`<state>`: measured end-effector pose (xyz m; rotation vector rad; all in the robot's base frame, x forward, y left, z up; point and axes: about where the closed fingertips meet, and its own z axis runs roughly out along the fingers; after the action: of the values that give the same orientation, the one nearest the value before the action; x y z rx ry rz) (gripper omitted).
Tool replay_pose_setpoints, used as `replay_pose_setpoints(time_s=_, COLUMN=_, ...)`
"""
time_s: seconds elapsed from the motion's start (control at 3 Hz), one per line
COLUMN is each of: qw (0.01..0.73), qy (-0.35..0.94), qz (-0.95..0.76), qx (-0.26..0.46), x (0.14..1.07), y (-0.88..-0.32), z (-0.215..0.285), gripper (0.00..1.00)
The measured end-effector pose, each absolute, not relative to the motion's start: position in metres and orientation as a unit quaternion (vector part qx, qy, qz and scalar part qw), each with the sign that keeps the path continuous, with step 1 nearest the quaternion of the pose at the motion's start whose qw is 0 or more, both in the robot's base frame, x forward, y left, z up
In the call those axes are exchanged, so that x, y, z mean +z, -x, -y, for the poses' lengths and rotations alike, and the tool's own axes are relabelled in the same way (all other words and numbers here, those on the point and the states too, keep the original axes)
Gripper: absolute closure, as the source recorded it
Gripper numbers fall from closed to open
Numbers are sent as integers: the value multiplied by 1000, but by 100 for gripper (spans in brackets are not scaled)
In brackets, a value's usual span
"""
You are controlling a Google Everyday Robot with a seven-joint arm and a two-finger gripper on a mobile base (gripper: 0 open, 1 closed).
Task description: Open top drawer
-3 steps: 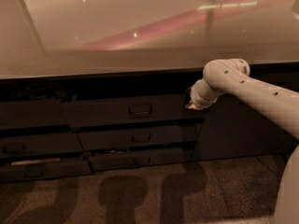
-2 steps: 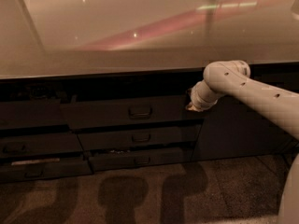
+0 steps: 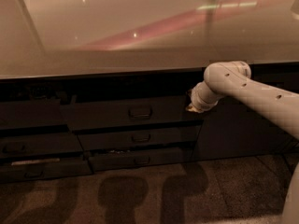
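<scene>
The top drawer [image 3: 107, 116] is a wide dark grey front under the counter, with a small rectangular pull handle [image 3: 140, 112] at its centre. A dark gap runs above the front. My gripper [image 3: 193, 107] is at the end of the white arm [image 3: 252, 90], which reaches in from the right. It sits at the drawer front's upper right corner, right of the handle, and most of it is hidden behind the wrist.
Two narrower drawers [image 3: 138, 138] [image 3: 140, 160] sit below the top one, and more drawer fronts [image 3: 28, 148] are stacked at the left. A glossy countertop [image 3: 140, 27] overhangs them all. A plain dark cabinet panel [image 3: 238, 129] lies behind the arm, above speckled floor [image 3: 140, 195].
</scene>
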<state>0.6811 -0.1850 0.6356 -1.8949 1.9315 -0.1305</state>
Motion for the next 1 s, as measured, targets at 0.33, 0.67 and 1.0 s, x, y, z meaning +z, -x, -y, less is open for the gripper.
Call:
replay_pose_setpoints(time_s=0.33, qw=214, qy=685, qz=-695, qx=-48, x=633, y=-673, z=186, gripper=100)
replay_pose_setpoints(time_s=0.67, qw=214, qy=685, qz=-695, qx=-48, x=633, y=-673, z=186, gripper=100)
replay_pose_setpoints(time_s=1.0, qw=214, qy=685, qz=-695, qx=-48, x=636, y=-673, z=186, gripper=100)
